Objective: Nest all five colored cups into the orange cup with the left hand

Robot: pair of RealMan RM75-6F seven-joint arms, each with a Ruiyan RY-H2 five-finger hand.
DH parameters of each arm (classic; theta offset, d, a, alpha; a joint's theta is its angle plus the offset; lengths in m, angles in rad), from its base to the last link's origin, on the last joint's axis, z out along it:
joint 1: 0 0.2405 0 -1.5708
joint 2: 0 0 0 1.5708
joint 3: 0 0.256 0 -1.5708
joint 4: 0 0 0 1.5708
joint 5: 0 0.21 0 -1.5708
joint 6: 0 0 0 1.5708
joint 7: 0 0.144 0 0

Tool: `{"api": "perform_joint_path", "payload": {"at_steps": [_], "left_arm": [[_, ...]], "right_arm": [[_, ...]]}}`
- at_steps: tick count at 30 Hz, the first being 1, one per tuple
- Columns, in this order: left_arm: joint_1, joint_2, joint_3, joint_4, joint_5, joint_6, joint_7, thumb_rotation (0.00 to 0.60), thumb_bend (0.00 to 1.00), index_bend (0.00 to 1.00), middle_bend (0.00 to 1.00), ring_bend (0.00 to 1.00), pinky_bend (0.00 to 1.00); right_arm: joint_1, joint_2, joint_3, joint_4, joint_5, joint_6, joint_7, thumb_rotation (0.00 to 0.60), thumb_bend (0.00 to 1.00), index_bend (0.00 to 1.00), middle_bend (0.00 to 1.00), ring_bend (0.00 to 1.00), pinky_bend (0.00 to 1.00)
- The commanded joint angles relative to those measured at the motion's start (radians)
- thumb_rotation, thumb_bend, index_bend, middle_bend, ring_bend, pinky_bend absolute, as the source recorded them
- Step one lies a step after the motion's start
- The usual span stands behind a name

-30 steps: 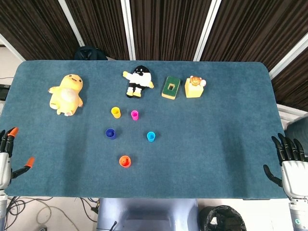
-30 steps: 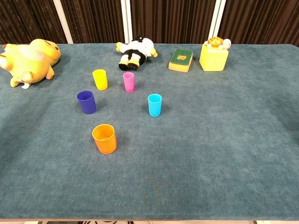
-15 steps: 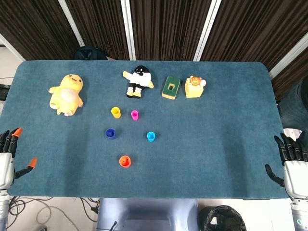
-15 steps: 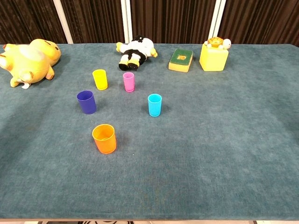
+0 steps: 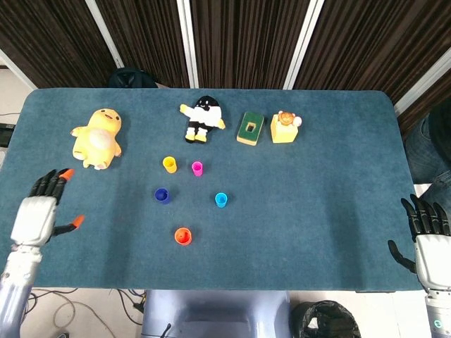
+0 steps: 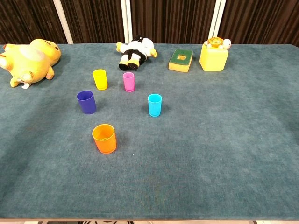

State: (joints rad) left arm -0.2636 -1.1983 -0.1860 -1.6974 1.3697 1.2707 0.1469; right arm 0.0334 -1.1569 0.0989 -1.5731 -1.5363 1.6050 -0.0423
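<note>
The orange cup [image 5: 182, 236] [image 6: 104, 138] stands upright nearest the table's front edge. Behind it stand the dark blue cup [image 5: 162, 195] [image 6: 87, 101], the yellow cup [image 5: 170, 164] [image 6: 100, 79], the pink cup [image 5: 197, 168] [image 6: 129, 81] and the light blue cup [image 5: 221, 200] [image 6: 154, 104], all upright and apart. My left hand [image 5: 36, 212] hovers over the table's left front part, fingers spread, empty, far left of the cups. At the table's right front corner my right hand [image 5: 425, 236] is spread and empty. Neither hand shows in the chest view.
A yellow duck plush [image 5: 99, 138] [image 6: 28, 59] lies at the back left. A black-and-white plush [image 5: 202, 118] [image 6: 135, 51], a green-topped block [image 5: 250, 128] [image 6: 181, 59] and a yellow toy box [image 5: 284, 127] [image 6: 214, 54] line the back. A black bin [image 5: 325, 319] sits below the front edge.
My left hand has moved from beside the table's left edge in over the table, toward the cups. The right hand has barely shifted. The cups have not moved.
</note>
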Motion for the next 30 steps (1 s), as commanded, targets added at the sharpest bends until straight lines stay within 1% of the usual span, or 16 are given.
{"api": "perform_joint_path", "payload": {"at_steps": [1, 8, 13, 17, 25, 30], "left_arm": [[-0.131, -0.033, -0.065, 0.055, -0.104, -0.171, 0.033, 0.600, 0.17, 0.10, 0.06, 0.00, 0.12], [-0.242, -0.086, -0.081, 0.123, -0.233, -0.339, 0.105, 0.600, 0.17, 0.12, 0.06, 0.00, 0.12], [-0.292, -0.121, -0.084, 0.155, -0.294, -0.415, 0.108, 0.600, 0.17, 0.13, 0.06, 0.00, 0.12], [-0.337, -0.160, -0.076, 0.191, -0.332, -0.471, 0.121, 0.600, 0.16, 0.15, 0.06, 0.00, 0.12], [-0.381, -0.215, -0.057, 0.218, -0.360, -0.500, 0.143, 0.600, 0.16, 0.19, 0.06, 0.00, 0.12], [-0.405, -0.257, -0.042, 0.251, -0.384, -0.500, 0.171, 0.600, 0.16, 0.24, 0.06, 0.00, 0.12]], "right_arm": [[-0.001, 0.000, 0.001, 0.000, 0.002, 0.002, 0.000, 0.600, 0.37, 0.07, 0.05, 0.07, 0.04], [-0.001, 0.001, 0.002, 0.001, 0.003, 0.002, 0.005, 0.600, 0.37, 0.07, 0.05, 0.07, 0.04], [-0.001, 0.002, 0.002, 0.001, 0.001, 0.002, 0.005, 0.600, 0.37, 0.07, 0.05, 0.07, 0.04], [-0.001, 0.002, 0.003, 0.001, 0.003, 0.002, 0.005, 0.600, 0.37, 0.07, 0.05, 0.07, 0.04], [-0.002, 0.004, 0.007, 0.004, 0.009, 0.003, 0.014, 0.600, 0.37, 0.07, 0.05, 0.07, 0.04], [-0.004, 0.007, 0.009, 0.005, 0.010, 0.008, 0.021, 0.600, 0.37, 0.07, 0.05, 0.07, 0.04]]}}
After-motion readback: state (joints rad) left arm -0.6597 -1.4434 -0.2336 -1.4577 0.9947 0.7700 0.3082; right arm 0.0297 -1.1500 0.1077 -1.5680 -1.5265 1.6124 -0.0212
